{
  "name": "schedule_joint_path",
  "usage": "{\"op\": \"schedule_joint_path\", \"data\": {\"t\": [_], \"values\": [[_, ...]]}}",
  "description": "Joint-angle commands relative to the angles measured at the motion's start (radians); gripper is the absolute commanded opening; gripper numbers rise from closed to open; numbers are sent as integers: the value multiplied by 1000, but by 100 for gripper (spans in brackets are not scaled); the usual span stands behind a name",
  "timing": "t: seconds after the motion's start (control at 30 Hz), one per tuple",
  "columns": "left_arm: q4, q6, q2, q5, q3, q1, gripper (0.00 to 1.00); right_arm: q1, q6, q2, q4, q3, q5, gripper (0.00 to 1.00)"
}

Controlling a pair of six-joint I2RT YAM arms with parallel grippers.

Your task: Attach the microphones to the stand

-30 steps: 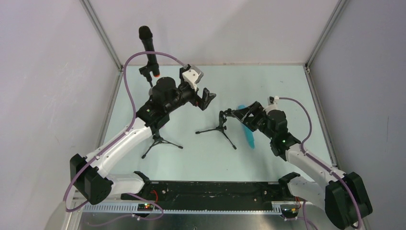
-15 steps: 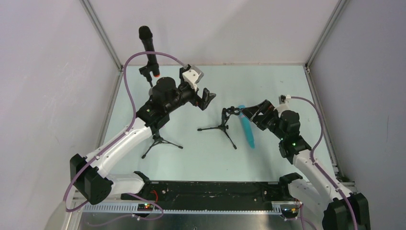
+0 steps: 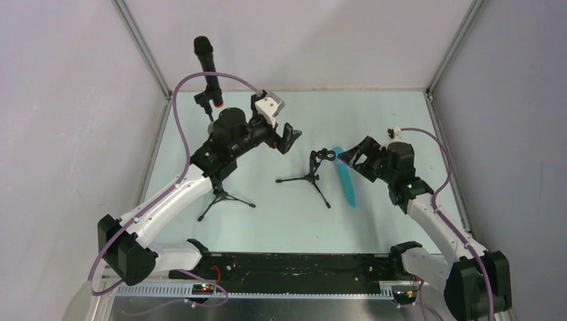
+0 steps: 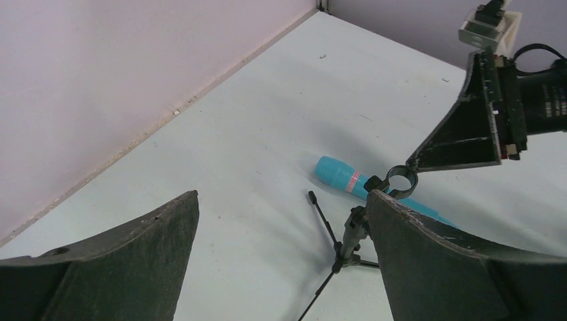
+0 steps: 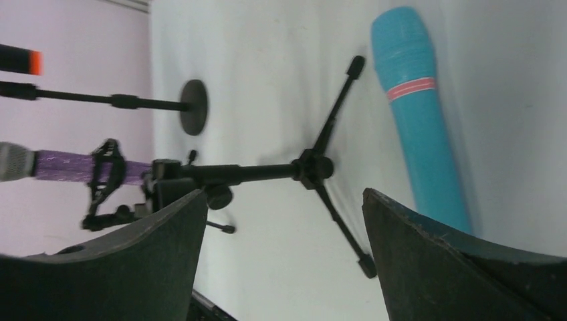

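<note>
Bright, even overhead light; shadows on surface [image 3: 374,120] soft, faint. No glare. Top view sharp. Wrist views softer, left claw fingers [image 4: 120,267] dark, kinda blurry up close.

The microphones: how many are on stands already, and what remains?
Done: the black microphone and purple microphone sit in stand clips. In hand: nothing; left claw and right claw are open. Left: the light blue microphone lies beside the tripod stand, whose clip is empty.

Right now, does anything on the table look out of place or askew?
Yes. The light blue microphone lies flat on the table beside the small tripod stand, whose clip is empty. The black microphone and the purple microphone already sit in their clips.
</note>
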Motion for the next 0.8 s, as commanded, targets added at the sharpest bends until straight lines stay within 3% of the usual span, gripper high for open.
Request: {"op": "schedule_joint_path", "data": {"t": [0.0,0.27,0.47,0.77], "values": [[26,25,-17,-15,-5,-11,98,-1,-165,72,-178,129,99,89],[26,30,-22,-20,-6,-12,98,20,-338,347,-329,322,163,88],[27,32,-20,-21,-6,-15,98,69,-396,542,-386,456,163,80],[26,37,-25,-23,-8,-15,98,138,-427,751,-486,580,348,74]]}}
